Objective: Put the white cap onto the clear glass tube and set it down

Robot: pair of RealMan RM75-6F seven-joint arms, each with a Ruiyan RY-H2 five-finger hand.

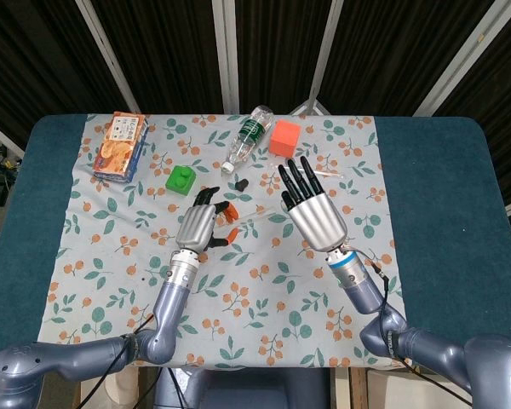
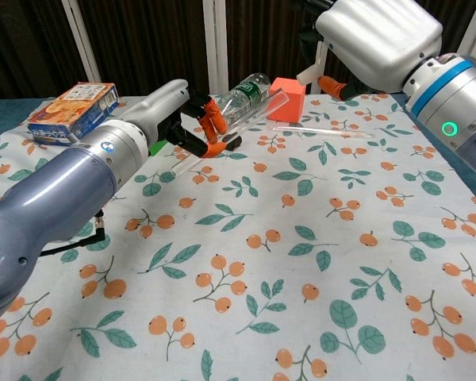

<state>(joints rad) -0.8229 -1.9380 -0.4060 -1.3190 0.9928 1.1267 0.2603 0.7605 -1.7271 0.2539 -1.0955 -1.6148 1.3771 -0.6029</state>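
My left hand (image 2: 170,119) (image 1: 196,226) pinches the clear glass tube (image 2: 246,117) between its orange-tipped fingers. The tube slants up to the right above the cloth, its open end near the orange cube. My right hand (image 2: 373,40) (image 1: 311,213) holds the small white cap (image 2: 308,74) between thumb and a finger. The cap sits just right of and slightly above the tube's upper end, a short gap apart. In the head view the right hand covers the cap.
A thin glass rod (image 2: 317,131) lies on the floral cloth (image 2: 301,262). Behind stand an orange cube (image 1: 284,137), a lying plastic bottle (image 1: 247,135), a green brick (image 1: 182,179), a black cap (image 1: 241,183) and a snack box (image 1: 120,146).
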